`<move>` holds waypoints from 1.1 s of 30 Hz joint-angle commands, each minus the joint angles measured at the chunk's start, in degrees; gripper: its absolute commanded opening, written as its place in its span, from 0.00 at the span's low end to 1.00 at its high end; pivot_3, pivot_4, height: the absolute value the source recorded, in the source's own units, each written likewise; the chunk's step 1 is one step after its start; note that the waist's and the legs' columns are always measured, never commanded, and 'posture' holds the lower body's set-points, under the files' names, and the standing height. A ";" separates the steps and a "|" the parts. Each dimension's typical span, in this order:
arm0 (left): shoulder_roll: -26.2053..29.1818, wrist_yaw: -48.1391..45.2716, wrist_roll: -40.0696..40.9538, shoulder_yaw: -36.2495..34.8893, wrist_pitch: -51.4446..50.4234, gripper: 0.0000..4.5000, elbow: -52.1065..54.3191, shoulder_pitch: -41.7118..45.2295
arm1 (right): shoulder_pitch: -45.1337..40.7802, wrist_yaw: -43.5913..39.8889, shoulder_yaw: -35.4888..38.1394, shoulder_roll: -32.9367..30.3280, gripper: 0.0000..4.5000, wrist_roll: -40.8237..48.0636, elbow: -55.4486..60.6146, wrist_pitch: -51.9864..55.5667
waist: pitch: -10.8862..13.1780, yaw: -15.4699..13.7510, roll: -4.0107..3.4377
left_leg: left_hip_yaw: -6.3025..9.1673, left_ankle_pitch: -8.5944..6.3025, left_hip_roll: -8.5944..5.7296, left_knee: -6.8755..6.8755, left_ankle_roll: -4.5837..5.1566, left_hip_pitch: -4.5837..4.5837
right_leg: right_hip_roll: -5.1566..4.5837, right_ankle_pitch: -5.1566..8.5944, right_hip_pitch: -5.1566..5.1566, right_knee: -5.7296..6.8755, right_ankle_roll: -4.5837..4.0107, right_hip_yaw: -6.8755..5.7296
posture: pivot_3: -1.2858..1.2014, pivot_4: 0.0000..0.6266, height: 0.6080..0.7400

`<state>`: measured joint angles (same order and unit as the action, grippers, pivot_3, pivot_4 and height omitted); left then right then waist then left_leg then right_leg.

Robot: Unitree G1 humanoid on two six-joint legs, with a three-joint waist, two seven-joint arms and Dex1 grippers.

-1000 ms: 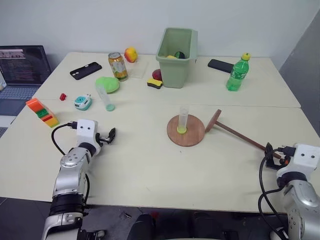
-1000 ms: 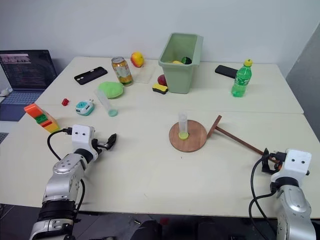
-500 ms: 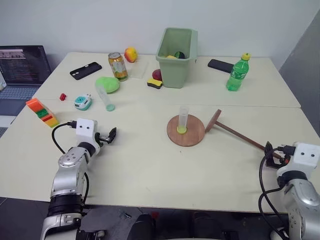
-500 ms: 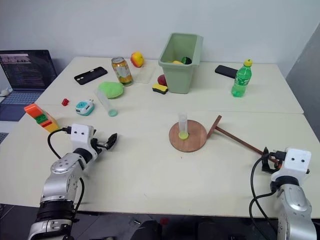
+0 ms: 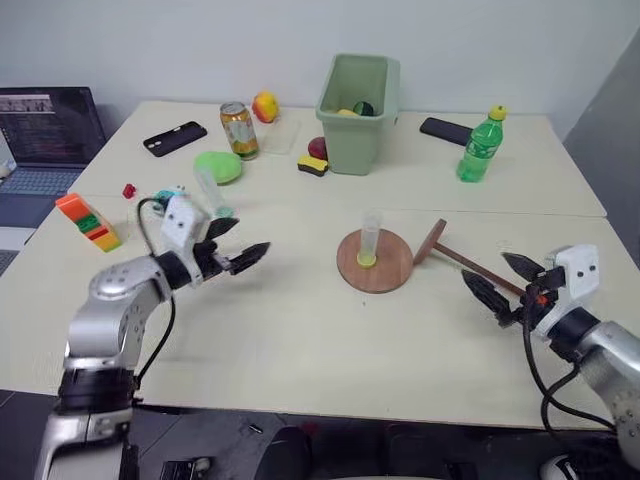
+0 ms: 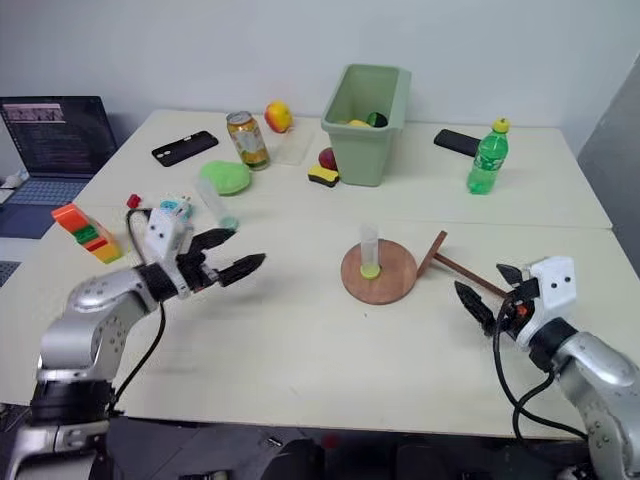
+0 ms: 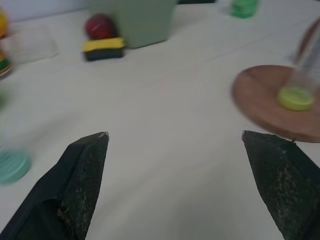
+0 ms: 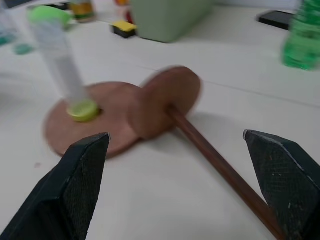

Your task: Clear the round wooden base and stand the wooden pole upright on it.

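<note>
Now, in the left eye view, both arms have lifted off the tabletop [image 5: 300, 350] since a second ago and swung inward toward the middle. The left end effector [image 5: 243, 255] hangs above the surface, fingers spread wide and empty, aimed roughly level toward the base [image 5: 374, 262], still well apart from it. The right end effector [image 5: 497, 282] is likewise wide and empty, its fingers straddling the near part of the pole [image 5: 470, 266] without touching it, as far as I can tell. A clear tube [image 5: 369, 240] with a green cap stands upright on the base, so the base is not yet cleared; the pole lies on the tabletop, its disc end propped just beside the base's right edge. Judging by this, the reach has only begun: the left arm looks set for the tube, the right for the pole. The right eye view shows the same layout, with a green bin [image 6: 372, 96], bottle [image 6: 484, 156] and can [image 6: 246, 138] well behind. The left wrist view looks between two wide black fingers [image 7: 82, 175] at the base and the tube's green cap ahead. The right wrist view shows its fingers [image 8: 82, 175] spread, the pole's disc leaning at the base rim and the rod running back toward the camera.
</note>
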<state>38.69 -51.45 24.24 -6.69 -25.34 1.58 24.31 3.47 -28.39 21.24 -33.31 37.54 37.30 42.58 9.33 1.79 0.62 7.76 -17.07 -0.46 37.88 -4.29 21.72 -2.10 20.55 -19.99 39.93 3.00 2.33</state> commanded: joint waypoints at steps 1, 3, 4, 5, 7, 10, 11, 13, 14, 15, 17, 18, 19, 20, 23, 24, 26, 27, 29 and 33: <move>0.33 -6.27 -0.42 5.68 0.19 0.99 0.32 6.32 | -0.31 -3.04 -0.64 -2.46 1.00 3.89 3.47 0.97 | 0.00 -0.04 0.01 | -0.01 0.00 0.01 -0.01 0.00 0.00 | 0.00 0.00 0.00 -0.02 0.00 -0.01 | 0.52 0.24 1.00; -1.52 -7.60 -1.15 8.37 0.84 0.99 -1.40 9.58 | -0.89 -2.76 -1.76 -2.57 1.00 4.72 4.08 1.24 | 0.01 0.04 0.02 | -0.04 0.00 0.00 -0.01 0.00 0.04 | 0.00 0.00 -0.02 -0.05 0.00 0.03 | 0.52 0.24 1.00; -2.90 -8.14 -1.43 9.72 1.25 0.99 -2.36 11.19 | -1.06 -2.29 -2.32 -2.39 1.00 4.93 4.53 1.33 | 0.03 0.03 0.05 | -0.04 0.00 -0.01 0.02 0.00 0.05 | 0.00 0.00 -0.01 -0.04 0.00 0.00 | 0.52 0.24 1.00; -4.74 -8.50 -2.09 11.31 2.12 0.99 -3.83 12.96 | -0.95 -1.71 -2.83 -2.06 1.00 5.29 5.34 1.40 | 0.03 0.03 0.04 | -0.04 0.00 -0.01 0.05 0.00 0.05 | 0.01 0.00 -0.01 -0.02 0.00 0.01 | 0.52 0.24 1.00; -7.43 -9.53 -3.02 13.37 3.70 0.99 -6.56 15.36 | -0.50 -0.63 -3.41 -1.62 1.00 5.70 6.71 1.36 | 0.03 0.04 0.06 | -0.05 0.00 -0.02 0.05 0.00 0.05 | 0.01 0.00 -0.01 -0.02 0.00 0.02 | 0.52 0.24 1.00; -10.91 -10.22 -5.61 15.81 7.66 0.99 -11.69 18.05 | 1.23 0.47 -3.37 -1.24 1.00 6.53 9.18 1.34 | 0.05 0.10 0.09 | -0.04 0.01 -0.01 0.05 -0.01 0.07 | 0.03 0.00 -0.03 -0.03 0.00 0.01 | 0.52 0.24 1.00; -12.07 -10.58 -6.42 16.57 9.27 0.99 -13.50 18.84 | 1.79 0.86 -3.29 -1.15 1.00 6.89 10.06 1.37 | 0.06 0.23 0.09 | -0.04 0.01 -0.01 0.05 -0.01 0.07 | 0.03 0.00 -0.03 -0.03 0.00 0.01 | 0.52 0.24 1.00; -13.97 -11.09 -7.14 17.24 10.83 0.99 -16.12 19.99 | 2.35 1.86 -3.26 -0.95 1.00 7.56 11.48 1.23 | 0.06 0.22 0.11 | -0.05 0.02 -0.01 0.04 -0.04 0.07 | 0.05 0.00 -0.05 -0.02 0.00 0.03 | 0.52 0.24 1.00; -15.14 -11.17 -7.86 17.54 12.23 0.99 -17.99 20.78 | 1.95 2.85 -3.03 -0.70 1.00 8.40 12.32 1.10 | 0.06 0.22 0.11 | -0.06 0.03 0.00 0.05 -0.04 0.08 | 0.05 0.00 -0.06 -0.02 0.00 0.03 | 0.52 0.24 1.00; -15.90 -11.26 -8.37 17.71 13.24 0.99 -19.28 21.29 | 1.67 3.59 -2.90 -0.52 1.00 9.00 12.92 1.01 | 0.06 0.21 0.11 | -0.06 0.02 -0.01 0.06 -0.03 0.07 | 0.04 0.00 -0.05 -0.02 0.00 0.04 | 0.52 0.24 1.00; -17.82 -10.80 -9.52 17.65 15.70 0.99 -23.33 23.09 | 0.51 5.27 -2.75 -0.41 1.00 10.09 14.57 0.80 | 0.07 0.16 0.12 | -0.05 0.02 -0.01 0.08 -0.03 0.07 | 0.04 0.00 -0.04 -0.01 0.00 0.03 | 0.52 0.24 1.00; -18.46 -10.79 -9.87 17.53 16.51 0.99 -24.83 23.79 | 0.10 5.87 -2.81 -0.49 1.00 10.35 15.20 0.70 | 0.08 0.17 0.13 | -0.04 0.02 -0.01 0.08 -0.03 0.07 | 0.04 0.00 -0.04 0.00 0.00 0.03 | 0.52 0.24 1.00; -19.12 -10.75 -10.25 17.43 17.28 0.99 -26.33 24.55 | -0.39 6.52 -2.82 -0.49 1.00 10.91 15.82 0.62 | 0.09 0.16 0.16 | -0.05 0.02 -0.01 0.08 -0.02 0.07 | 0.04 0.00 -0.05 0.00 0.00 0.04 | 0.52 0.24 1.00; -19.71 -11.03 -10.51 17.36 18.02 0.99 -27.77 25.26 | -0.76 7.15 -2.95 -0.55 1.00 11.45 16.38 0.62 | 0.10 0.16 0.17 | -0.03 0.02 -0.01 0.08 -0.02 0.08 | 0.05 0.00 -0.05 0.00 0.00 0.01 | 0.52 0.24 1.00; -20.73 -11.79 -11.17 17.13 19.75 0.96 -30.90 26.58 | -1.17 8.40 -3.49 -1.23 1.00 12.14 17.37 0.91 | 0.11 0.10 0.18 | -0.03 0.03 -0.02 0.07 -0.03 0.09 | 0.05 0.00 -0.05 -0.02 0.00 0.01 | 0.52 0.24 1.00; -20.84 -12.33 -11.10 17.01 19.93 0.91 -31.52 26.78 | -1.18 8.84 -3.71 -1.42 1.00 12.18 17.60 0.96 | 0.11 0.11 0.18 | -0.04 0.03 -0.02 0.06 -0.04 0.10 | 0.05 0.00 -0.05 -0.04 0.00 0.01 | 0.52 0.24 1.00; -21.08 -12.98 -11.18 16.81 20.43 0.84 -32.66 27.20 | -1.21 9.60 -4.01 -1.67 1.00 12.30 17.82 0.91 | 0.11 0.16 0.19 | -0.06 0.04 -0.02 0.06 -0.05 0.11 | 0.05 0.00 -0.07 -0.04 0.00 0.03 | 0.52 0.24 1.00; -21.22 -13.13 -11.30 16.77 20.67 0.78 -33.12 27.40 | -1.26 10.07 -4.14 -1.73 1.00 12.39 17.86 0.87 | 0.11 0.16 0.19 | -0.05 0.04 -0.02 0.06 -0.05 0.12 | 0.05 0.00 -0.08 -0.03 0.00 0.02 | 0.52 0.24 1.00; -21.46 -13.30 -11.45 16.70 21.01 0.71 -33.63 27.69 | -1.40 10.88 -4.36 -1.84 1.00 12.61 17.95 0.83 | 0.11 0.15 0.19 | -0.03 0.04 -0.02 0.06 -0.05 0.11 | 0.05 0.00 -0.08 -0.01 0.00 0.01 | 0.52 0.24 1.00; -21.82 -13.50 -11.71 16.56 21.29 0.52 -34.22 28.10 | -1.70 12.00 -4.67 -2.13 1.00 13.21 17.94 0.84 | 0.11 0.13 0.19 | -0.03 0.04 -0.02 0.07 -0.04 0.11 | 0.04 0.00 -0.07 -0.01 0.00 0.01 | 0.52 0.24 1.00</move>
<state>17.40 -64.63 12.58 10.92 -5.41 -32.79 50.48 2.59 -17.04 16.52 -35.02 49.48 52.84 44.24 9.44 1.92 0.81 7.73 -17.02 -0.48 37.95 -4.34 21.83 -2.05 20.55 -20.06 39.92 3.00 2.34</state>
